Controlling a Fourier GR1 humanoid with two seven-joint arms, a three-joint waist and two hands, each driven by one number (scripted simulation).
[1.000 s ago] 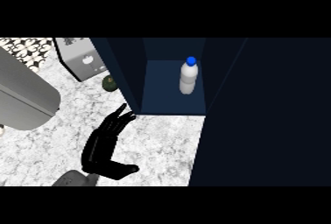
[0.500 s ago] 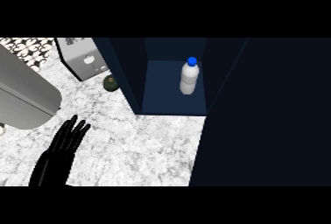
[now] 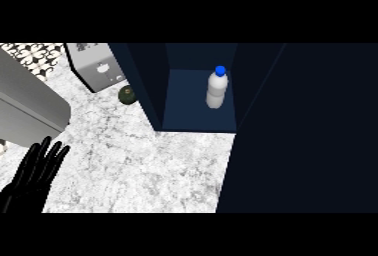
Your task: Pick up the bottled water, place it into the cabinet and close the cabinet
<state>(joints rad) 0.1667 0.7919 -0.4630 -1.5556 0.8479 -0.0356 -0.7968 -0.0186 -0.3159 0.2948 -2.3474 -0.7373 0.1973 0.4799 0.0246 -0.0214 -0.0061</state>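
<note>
The bottled water, white with a blue cap, stands upright inside the dark blue cabinet, toward the right side of its floor. The cabinet's door is a large dark panel filling the right side of the view, standing open. My left hand shows at the lower left edge over the marble counter, fingers straight and pointing up, far from the bottle and holding nothing. My right hand does not show.
A grey appliance takes up the left edge. A white box-like machine stands at the back left, with a small dark green round object beside the cabinet's left wall. Marble counter lies in front of the cabinet.
My left hand has pulled back from near the cabinet's front to the lower left edge and opened out flat. The bottle has stayed in place.
</note>
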